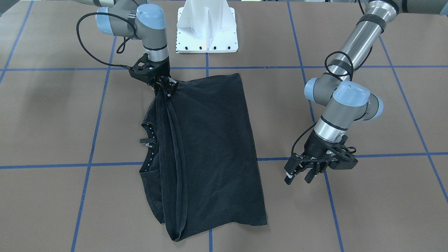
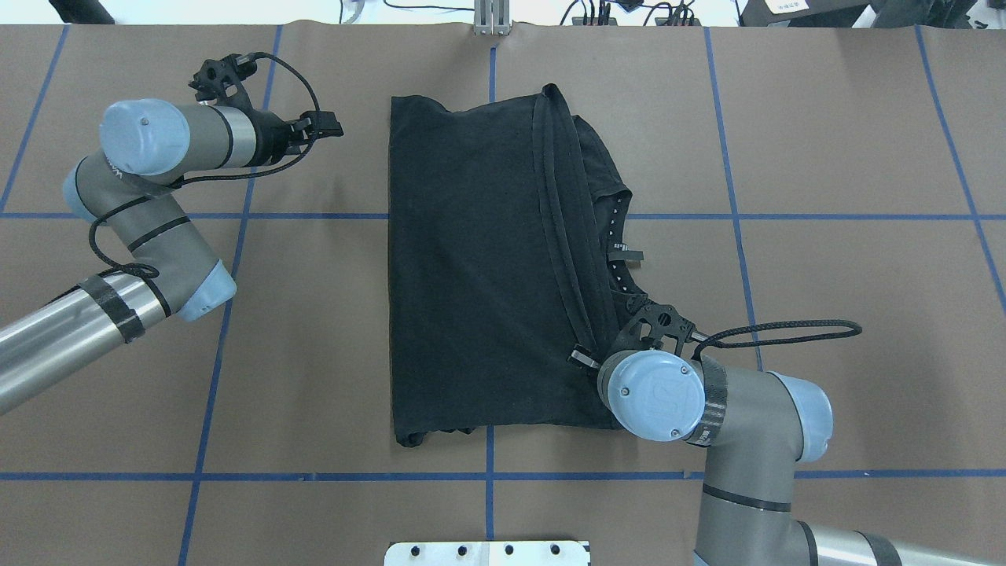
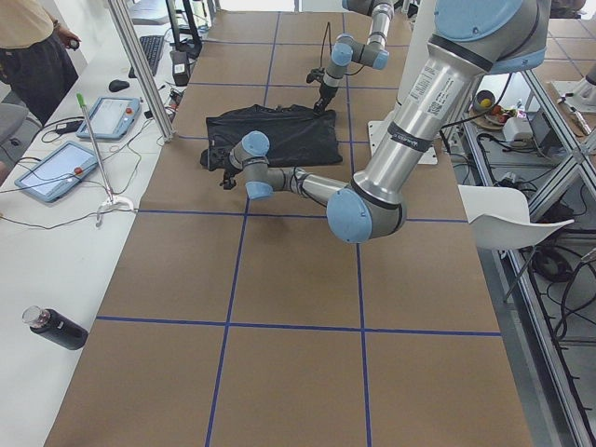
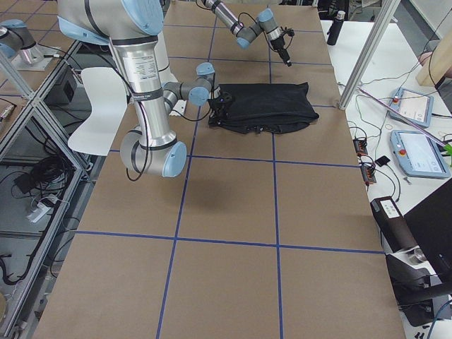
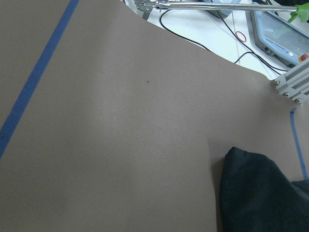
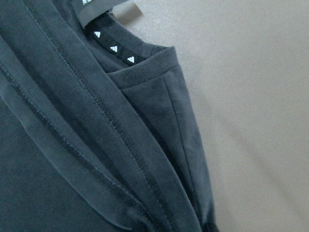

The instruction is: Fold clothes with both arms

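Black shirt [image 1: 210, 147] lies folded mid-bench [image 1: 52, 122]; right gripper [image 1: 163, 87] has fingers clamped on the hem [image 1: 174, 140] at its corner, left gripper [image 1: 299, 175] hangs off the cloth, fingers apart. Overhead: collar [image 2: 617, 236] on right gripper's side. Right wrist: knit looks soft, limp, light; I'd pinch stitched hem corners.

1. Right gripper [image 1: 163, 85]: fingertips buried in the bunched hem of the T-shirt [image 1: 217, 147], so the gap can't be seen. In the overhead view its wrist joint cap [image 2: 651, 395] covers it.
2. T-shirt's lower layers are hidden under the folded-over top layer. The left wrist view catches one corner only, cut by the frame edge.
3. Neck label [image 6: 99, 9]: cut by the top edge, marks unreadable.
4. Side views: left gripper [image 1: 299, 179] and right gripper are too small there to read the jaws.
5. Pedestal base [image 1: 206, 31] and person [image 3: 33, 47] are cut by frame edges.
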Controlling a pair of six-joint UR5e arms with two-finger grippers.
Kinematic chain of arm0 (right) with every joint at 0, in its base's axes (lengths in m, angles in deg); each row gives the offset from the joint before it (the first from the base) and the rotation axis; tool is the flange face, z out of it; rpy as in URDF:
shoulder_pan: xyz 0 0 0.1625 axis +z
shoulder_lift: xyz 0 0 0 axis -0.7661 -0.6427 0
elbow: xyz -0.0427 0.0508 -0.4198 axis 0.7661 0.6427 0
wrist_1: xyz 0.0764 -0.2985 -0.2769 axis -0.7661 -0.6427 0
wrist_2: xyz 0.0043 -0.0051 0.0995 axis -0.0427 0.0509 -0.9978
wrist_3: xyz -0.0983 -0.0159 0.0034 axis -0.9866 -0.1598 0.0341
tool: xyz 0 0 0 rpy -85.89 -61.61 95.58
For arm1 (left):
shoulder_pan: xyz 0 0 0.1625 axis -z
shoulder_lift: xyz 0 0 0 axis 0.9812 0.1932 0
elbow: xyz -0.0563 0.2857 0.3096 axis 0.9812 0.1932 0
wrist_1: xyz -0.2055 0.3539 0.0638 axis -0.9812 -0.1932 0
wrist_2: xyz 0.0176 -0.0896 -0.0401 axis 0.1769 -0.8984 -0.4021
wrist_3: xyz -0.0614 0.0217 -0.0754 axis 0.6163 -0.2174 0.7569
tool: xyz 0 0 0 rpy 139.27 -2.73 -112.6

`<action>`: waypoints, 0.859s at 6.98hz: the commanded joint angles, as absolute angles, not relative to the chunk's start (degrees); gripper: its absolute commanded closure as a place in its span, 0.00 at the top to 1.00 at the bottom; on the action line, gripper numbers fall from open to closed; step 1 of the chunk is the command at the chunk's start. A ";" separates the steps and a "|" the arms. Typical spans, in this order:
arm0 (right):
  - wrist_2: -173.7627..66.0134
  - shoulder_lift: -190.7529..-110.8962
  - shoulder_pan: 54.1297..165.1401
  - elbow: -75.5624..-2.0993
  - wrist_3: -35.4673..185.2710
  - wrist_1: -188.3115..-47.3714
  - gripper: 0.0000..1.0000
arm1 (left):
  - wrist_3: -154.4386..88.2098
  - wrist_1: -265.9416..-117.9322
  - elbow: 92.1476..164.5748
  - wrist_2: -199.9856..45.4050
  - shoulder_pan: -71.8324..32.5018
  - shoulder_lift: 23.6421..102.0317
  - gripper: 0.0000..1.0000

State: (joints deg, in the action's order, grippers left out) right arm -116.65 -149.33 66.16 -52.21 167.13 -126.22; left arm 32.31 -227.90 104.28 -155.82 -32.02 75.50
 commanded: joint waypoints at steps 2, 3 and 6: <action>-116.72 -149.39 66.17 -52.80 167.12 -126.17 0.00 | 32.31 -227.88 104.28 -155.86 -32.02 75.50 0.91; -116.72 -149.48 66.09 -52.89 167.12 -126.17 0.00 | 32.31 -227.88 104.28 -155.86 -32.02 75.59 0.91; -116.98 -150.45 65.39 -57.61 166.95 -126.52 0.00 | 42.61 -229.10 110.39 -156.04 -32.98 72.10 0.92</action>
